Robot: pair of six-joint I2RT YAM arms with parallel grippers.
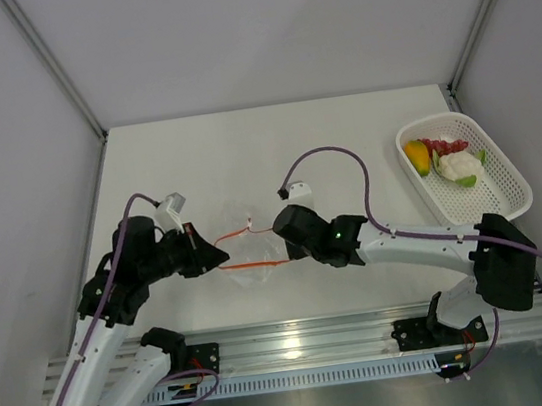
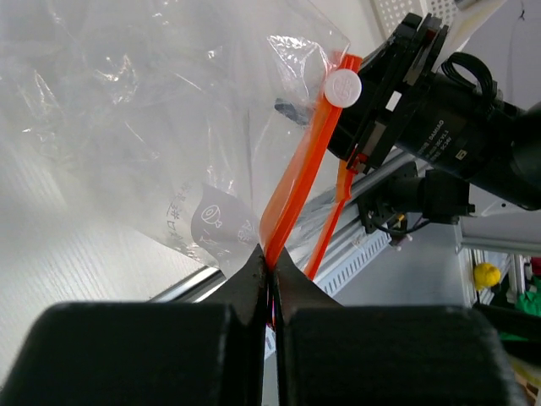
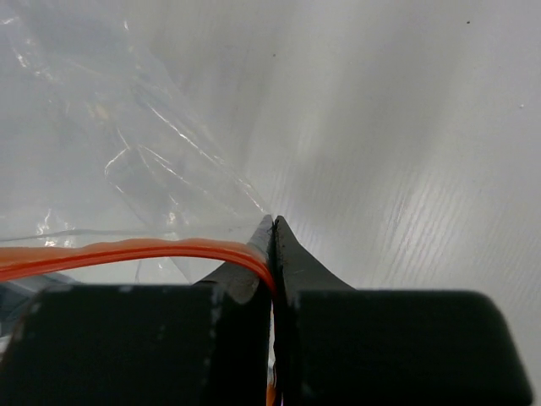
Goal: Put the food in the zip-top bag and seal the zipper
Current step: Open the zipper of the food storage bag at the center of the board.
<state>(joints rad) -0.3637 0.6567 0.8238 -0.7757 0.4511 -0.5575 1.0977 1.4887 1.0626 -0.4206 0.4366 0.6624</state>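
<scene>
The left tool (image 2: 272, 262) and right tool (image 3: 273, 228) each pinch the zipper (image 2: 296, 182) of the bag (image 2: 127, 110). Hold the strip slack, so the mouth gapes for the food (image 1: 458, 167).

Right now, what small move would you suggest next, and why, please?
Probably ease the right end effector back slightly to widen the mouth: it and the left end effector both pinch the orange strip, the bag looks empty, and the food sits in the basket.
</scene>
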